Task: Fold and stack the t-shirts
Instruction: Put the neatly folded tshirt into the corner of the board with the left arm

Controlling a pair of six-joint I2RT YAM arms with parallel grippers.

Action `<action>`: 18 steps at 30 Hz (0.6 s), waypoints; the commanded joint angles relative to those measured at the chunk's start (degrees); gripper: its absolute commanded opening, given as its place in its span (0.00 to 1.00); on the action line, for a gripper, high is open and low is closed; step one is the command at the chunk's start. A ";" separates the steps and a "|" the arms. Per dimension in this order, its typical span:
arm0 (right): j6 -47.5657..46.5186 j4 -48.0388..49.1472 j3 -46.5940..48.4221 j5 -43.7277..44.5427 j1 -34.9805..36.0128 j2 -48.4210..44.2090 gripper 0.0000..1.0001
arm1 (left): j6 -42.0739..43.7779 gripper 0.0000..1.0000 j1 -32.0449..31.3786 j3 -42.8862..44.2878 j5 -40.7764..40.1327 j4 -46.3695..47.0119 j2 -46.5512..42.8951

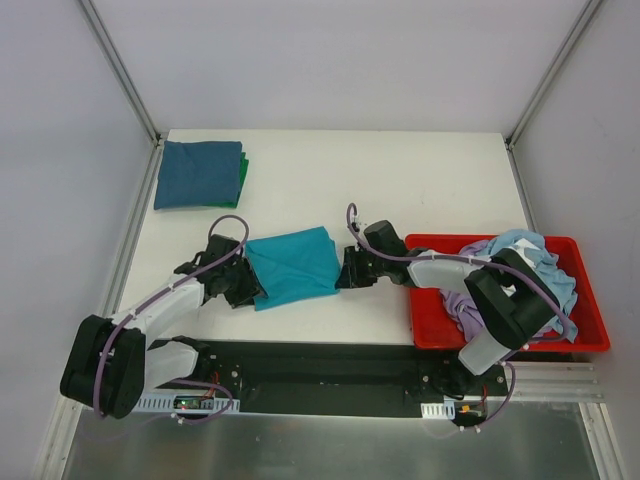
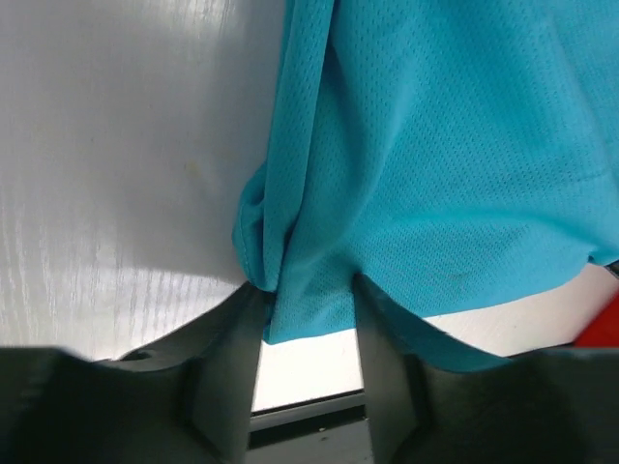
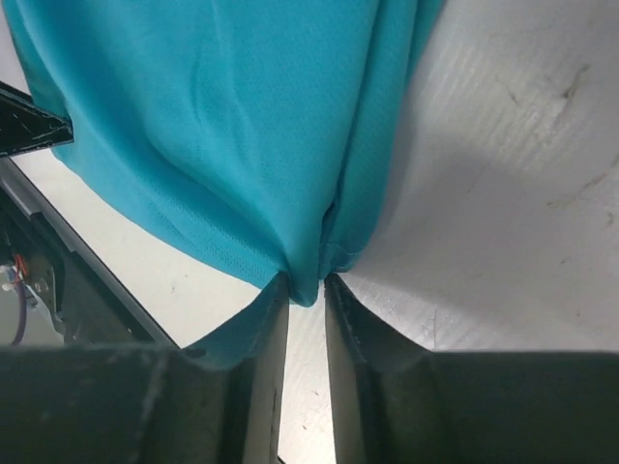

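A teal t-shirt (image 1: 292, 265), folded over, lies in the middle of the white table between my two grippers. My left gripper (image 1: 247, 288) is closing on its left corner. In the left wrist view the teal t-shirt (image 2: 435, 164) bunches between the fingers, and the left gripper (image 2: 308, 290) is closing on its edge. My right gripper (image 1: 347, 270) is shut on the shirt's right edge. In the right wrist view the teal t-shirt (image 3: 222, 126) gathers into a fold pinched in the right gripper (image 3: 308, 282). A folded blue shirt (image 1: 198, 172) lies on a green one (image 1: 243, 170) at the far left.
A red bin (image 1: 430, 330) at the right holds several crumpled shirts, light blue (image 1: 540, 262) and lilac (image 1: 462, 305). The black base rail (image 1: 320, 365) runs along the table's near edge. Metal frame posts stand at the far corners.
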 commanded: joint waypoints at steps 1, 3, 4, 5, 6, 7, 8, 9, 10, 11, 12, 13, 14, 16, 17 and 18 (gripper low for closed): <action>2.21 -1.30 1.99 2.50 0.13 0.57 0.15 | 0.11 0.34 0.62 -0.29 -0.09 0.20 3.97; 2.21 -2.00 1.72 2.59 0.13 0.65 0.05 | -0.15 0.22 0.62 -0.46 -0.44 0.20 4.67; 2.04 -2.79 1.72 2.68 0.22 1.00 0.03 | -0.41 0.14 0.62 -0.72 -0.79 0.12 5.03; 2.04 -3.50 1.72 3.03 0.22 1.18 0.00 | -0.33 0.08 0.62 -0.81 -0.79 0.20 5.38; 2.13 -4.02 1.64 3.29 0.13 1.44 0.00 | -0.33 0.00 0.62 -1.16 -0.79 0.20 5.73; 2.04 -4.38 1.46 3.64 0.13 1.62 0.00 | -0.42 0.00 0.62 -1.43 -1.05 0.12 6.08; 2.04 -4.73 1.37 4.17 0.04 1.79 0.00 | -0.42 0.00 0.79 -1.69 -1.58 -0.06 6.35; 1.95 -5.17 1.11 5.13 0.13 1.71 0.00 | -0.59 0.00 1.05 -2.04 -1.93 -0.41 6.78; 1.78 -5.69 0.93 6.18 0.13 1.45 0.00 | -0.68 0.00 1.40 -2.13 -2.28 -0.76 7.14; 1.51 -7.00 0.93 8.20 0.04 1.10 0.00 | -0.68 0.00 1.58 -2.22 -2.28 -1.29 7.31; 1.25 -7.89 0.93 9.35 0.04 0.83 0.00 | -0.51 0.00 1.76 -2.22 -2.02 -1.38 7.23; 0.90 -8.42 0.85 9.97 0.04 0.57 0.00 | -0.42 0.00 1.76 -2.22 -1.85 -1.90 7.14; 0.64 -8.42 0.67 9.89 0.13 0.13 0.00 | -0.33 0.00 1.76 -2.22 -1.50 -2.17 6.79; 0.37 -8.42 0.32 8.66 0.22 -0.49 0.00 | 0.37 0.00 1.76 -2.13 0.52 -2.52 5.57; 0.28 -8.42 0.23 8.31 0.22 -1.01 0.00 | 0.55 0.00 1.76 -2.05 1.22 -2.70 4.60; 0.28 -8.42 0.14 8.22 0.13 -1.71 0.01 | 0.99 0.00 1.76 -1.87 2.01 -3.05 3.55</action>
